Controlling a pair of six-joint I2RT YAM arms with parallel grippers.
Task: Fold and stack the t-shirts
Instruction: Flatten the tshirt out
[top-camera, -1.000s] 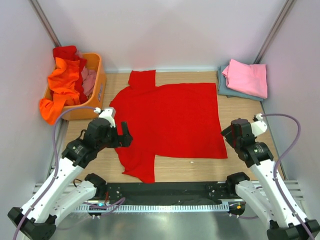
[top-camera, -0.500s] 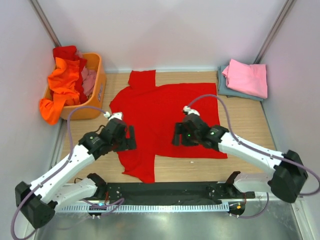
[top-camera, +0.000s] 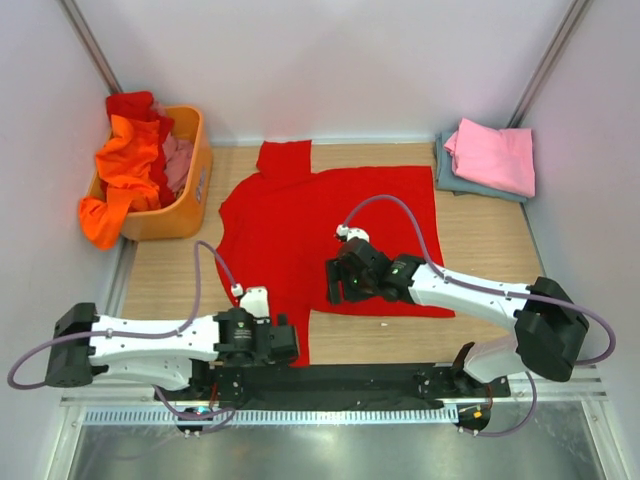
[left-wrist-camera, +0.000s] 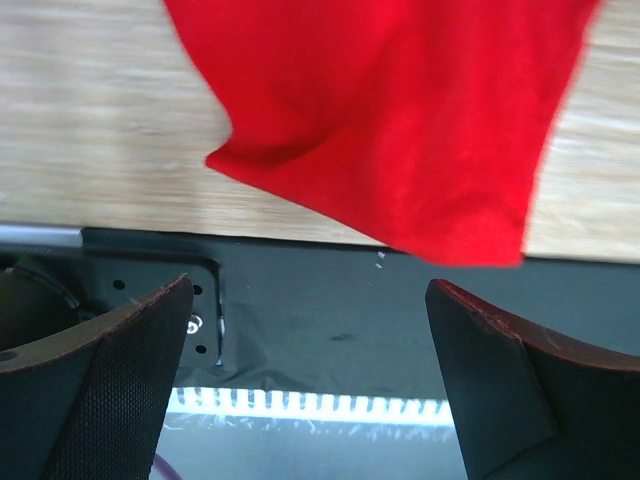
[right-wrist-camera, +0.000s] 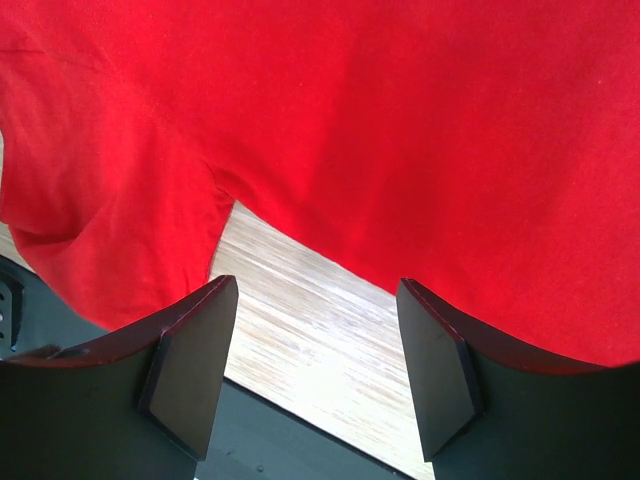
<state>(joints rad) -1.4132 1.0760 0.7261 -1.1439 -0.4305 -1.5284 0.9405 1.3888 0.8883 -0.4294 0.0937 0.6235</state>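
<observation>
Wooden desk (top-camera: 490, 240), pale walls round it. Big red t-shirt (top-camera: 340, 215) lies spread flat mid-desk, collar twd the left edge, hem twd the right edge. Its near sleeve (left-wrist-camera: 420, 150) reaches the black mounting strip (left-wrist-camera: 330, 320) along the near edge.

Left hand (top-camera: 288, 342) sits low at the near edge, just beside that sleeve's end. Its fingers (left-wrist-camera: 110, 380) are wide apart w/ nothing btwn them.

Right hand (top-camera: 333, 283) is over the shirt's near side, approx mid-desk. It's also spread wide, holding nothing, w/ red cloth and bare wood below it in the wrist view. It doesn't touch the cloth.

Far right corner: folded pink t-shirt (top-camera: 492, 155) on top of a folded grey-blue t-shirt (top-camera: 448, 178).

Far left corner: orange basket (top-camera: 195, 185) w/ an orange t-shirt (top-camera: 125, 165) spilling over its left rim. Red cloth (top-camera: 130, 105) and pink cloth (top-camera: 178, 160) lie inside.
</observation>
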